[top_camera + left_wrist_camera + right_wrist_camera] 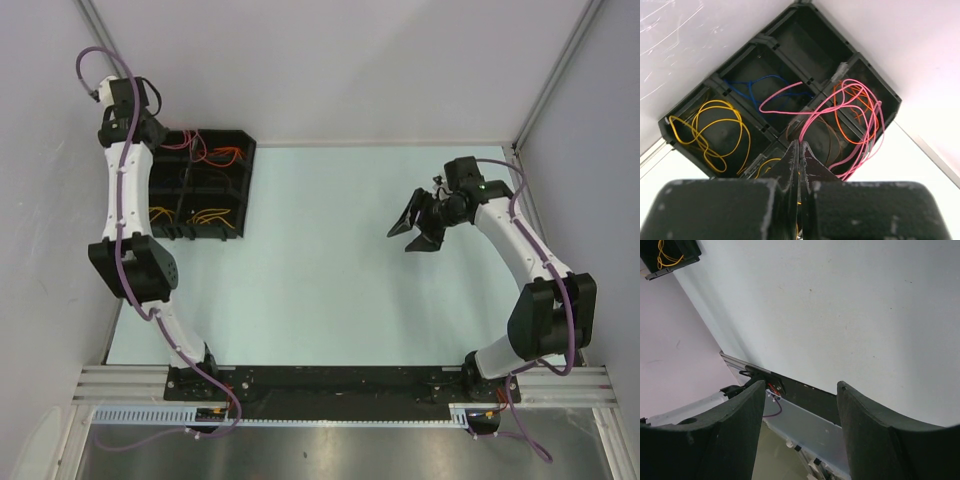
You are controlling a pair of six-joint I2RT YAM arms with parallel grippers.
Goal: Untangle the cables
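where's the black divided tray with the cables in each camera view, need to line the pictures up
top external: the black tray sits at the upper left, partly under the far end of the left arm.
left wrist: the black tray fills the middle of the picture, beyond the fingertips.
right wrist: only a corner of the black tray shows, at the top left edge.
shared landmark: the yellow cable loops inside it show in all three views.
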